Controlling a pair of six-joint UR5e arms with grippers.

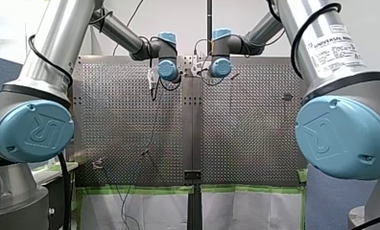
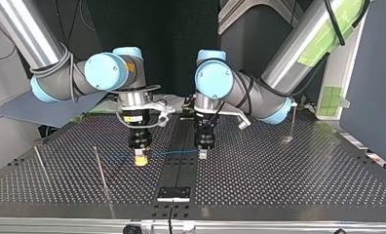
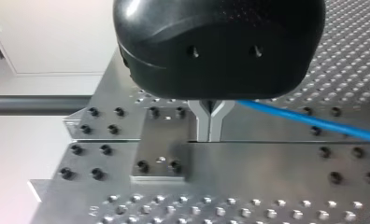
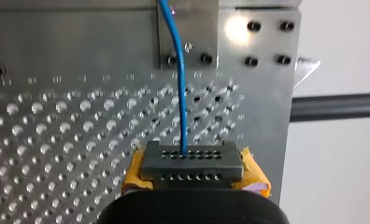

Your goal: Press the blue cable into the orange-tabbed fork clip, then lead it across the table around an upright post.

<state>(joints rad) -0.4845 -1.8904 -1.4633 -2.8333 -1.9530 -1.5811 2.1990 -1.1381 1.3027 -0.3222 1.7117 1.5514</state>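
- While the cable runs as a short, straight span well above the worktop, it sits across the centre seam, at the end nearest the top view's camera, with one gripper on each end of the span.
- Right wrist view: the cable leaves the pads straight ahead, crosses the holes and reaches the small screwed plate.
- Clip: I can't pick out an orange tab in any view, so I can't place it or call the cable seated. My read is that the pressing step is not done yet.
- Posts: there is a thin post at the top view's left and another post far to its right. The cable touches neither.
- Doing it well:
  - hold the span tight and level;
  - line it up over the fork slot;
  - bring both arms down together, straight.
- Risks: slack or twist would likely leave it riding on a prong, and too much pull could drag it through the pads.
- Right gripper: the yellow pads are clenched on the cable. The tool points straight down and the arm comes in from the top view's left.
- Left gripper: the metal fingers are pressed together and the cable comes out sideways from them, which reads as pinched on it. It is also vertical, with its tips well above the worktop beside the seam.
- The grippers are near each other, on opposite sides of the seam, not touching.
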